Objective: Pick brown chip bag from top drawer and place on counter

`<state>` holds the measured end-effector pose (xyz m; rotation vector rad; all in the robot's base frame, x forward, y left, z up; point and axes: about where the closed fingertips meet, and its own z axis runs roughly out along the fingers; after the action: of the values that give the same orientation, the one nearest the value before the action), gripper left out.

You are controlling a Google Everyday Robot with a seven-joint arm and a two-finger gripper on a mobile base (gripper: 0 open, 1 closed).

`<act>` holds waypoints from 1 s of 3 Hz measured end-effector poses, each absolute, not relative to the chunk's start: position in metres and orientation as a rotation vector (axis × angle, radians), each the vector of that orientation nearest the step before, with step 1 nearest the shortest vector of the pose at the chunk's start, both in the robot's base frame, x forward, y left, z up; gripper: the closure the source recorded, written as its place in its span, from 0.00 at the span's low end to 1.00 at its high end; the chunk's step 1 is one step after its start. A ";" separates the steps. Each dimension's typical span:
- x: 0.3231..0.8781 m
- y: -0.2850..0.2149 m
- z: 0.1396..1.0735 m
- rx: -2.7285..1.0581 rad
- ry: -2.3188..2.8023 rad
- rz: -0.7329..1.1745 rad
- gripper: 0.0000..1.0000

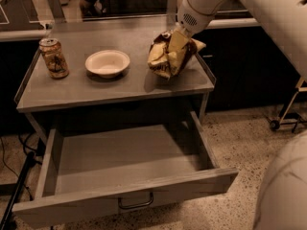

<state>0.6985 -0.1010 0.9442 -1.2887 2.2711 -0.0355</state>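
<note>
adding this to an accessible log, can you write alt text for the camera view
The robot arm's gripper sits at the top of the crumpled brown chip bag, which is held over the grey counter near its right edge. A white bowl and a drink can stand on the counter, and the top drawer below is pulled open, nothing visible inside.
</note>
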 end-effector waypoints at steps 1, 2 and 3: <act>0.716 -0.097 0.938 -1.295 2.270 -0.043 1.00; 0.726 -0.097 0.921 -1.290 2.295 -0.029 1.00; 0.726 -0.100 0.906 -1.275 2.324 0.006 1.00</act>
<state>0.7255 -0.0998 0.9063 -1.2746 2.3237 0.0065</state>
